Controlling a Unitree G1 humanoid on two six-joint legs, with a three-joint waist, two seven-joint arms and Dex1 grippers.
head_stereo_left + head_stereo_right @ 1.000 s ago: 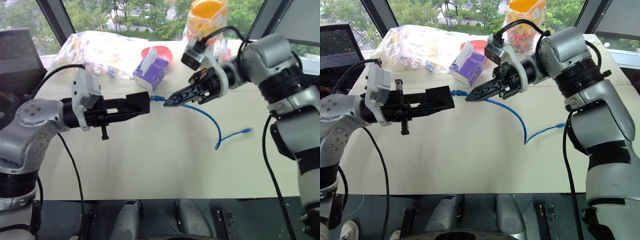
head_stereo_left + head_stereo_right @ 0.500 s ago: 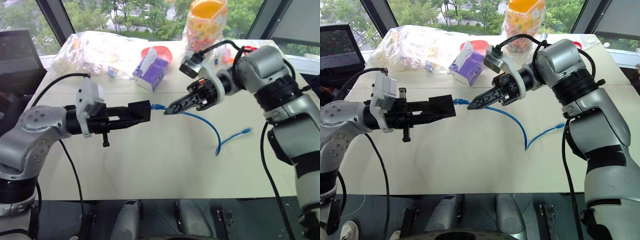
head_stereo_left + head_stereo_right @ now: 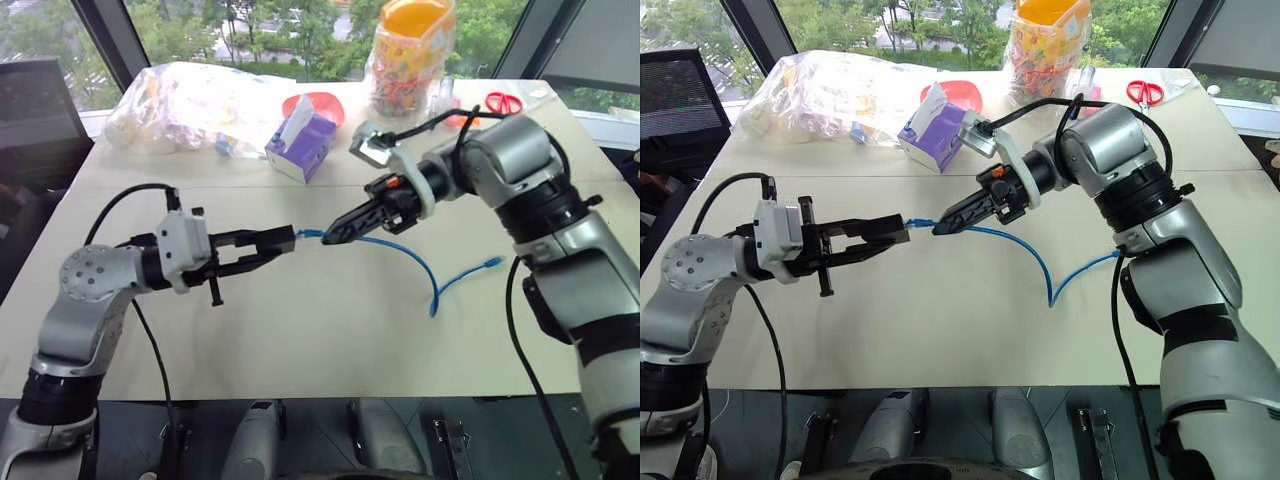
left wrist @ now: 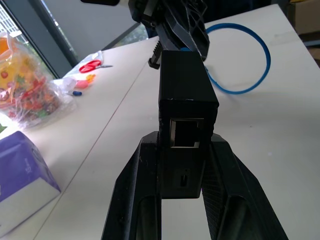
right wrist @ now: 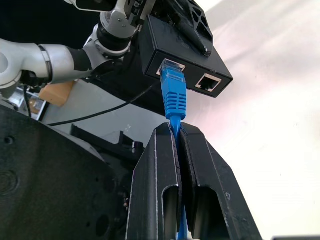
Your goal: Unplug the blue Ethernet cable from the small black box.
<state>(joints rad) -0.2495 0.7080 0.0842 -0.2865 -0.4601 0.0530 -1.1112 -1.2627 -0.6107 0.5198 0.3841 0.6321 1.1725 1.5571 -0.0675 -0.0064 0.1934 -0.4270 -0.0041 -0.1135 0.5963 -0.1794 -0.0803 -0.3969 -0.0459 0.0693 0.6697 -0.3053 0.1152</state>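
The small black box (image 3: 285, 240) hangs above the table, and my left gripper (image 3: 278, 241) is shut on it, level and pointing right. In the left wrist view the box (image 4: 187, 100) sits between both fingers (image 4: 135, 190) with an empty port facing the camera. The blue Ethernet cable (image 3: 420, 255) runs from the box to the table, its free plug (image 3: 491, 262) lying at the right. My right gripper (image 3: 332, 238) is shut on the cable just behind its blue plug (image 5: 173, 92), whose tip sits in one of the box's three ports (image 5: 185, 50).
At the back of the table (image 3: 330, 340) are a purple tissue box (image 3: 300, 142), a red bowl (image 3: 322, 103), a clear plastic bag (image 3: 195, 100), a bag of sweets (image 3: 410, 50) and red scissors (image 3: 505, 100). A dark chair (image 3: 35, 110) stands off the left edge.
Both arms have sunk toward the table together, carrying the box and plug down. Each wrist has rolled. The plug stays at the box and the cable's loop on the table has shifted a little toward me.
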